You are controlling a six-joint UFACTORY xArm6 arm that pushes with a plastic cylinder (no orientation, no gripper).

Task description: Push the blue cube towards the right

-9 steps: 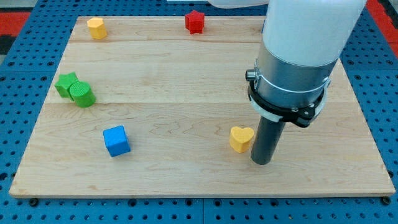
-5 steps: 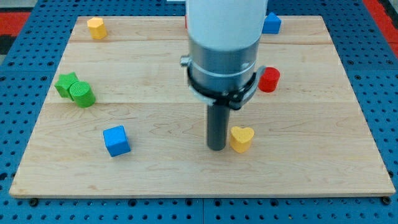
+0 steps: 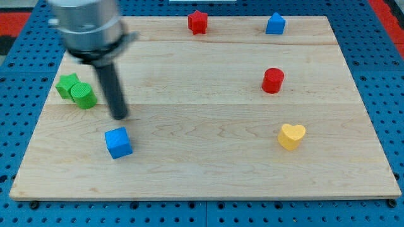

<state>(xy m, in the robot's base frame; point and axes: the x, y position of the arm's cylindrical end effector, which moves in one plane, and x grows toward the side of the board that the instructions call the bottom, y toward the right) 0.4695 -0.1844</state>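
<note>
The blue cube (image 3: 118, 142) sits on the wooden board (image 3: 202, 170) at the lower left. My tip (image 3: 119, 116) is moving fast, low over the board, just above the cube in the view, a short gap apart from it and not touching. The rod rises up and to the left from the tip, and the arm's grey body covers the board's top left corner.
A green star (image 3: 65, 84) and a green cylinder (image 3: 83, 96) touch each other left of my tip. A red star (image 3: 197, 21) and a second blue block (image 3: 274, 24) stand at the top. A red cylinder (image 3: 273, 81) and a yellow heart (image 3: 291, 135) are on the right.
My tip has swept left across the board, from beside the yellow heart to just above the blue cube. The yellow heart now lies further right. The arm now hides the yellow block at top left.
</note>
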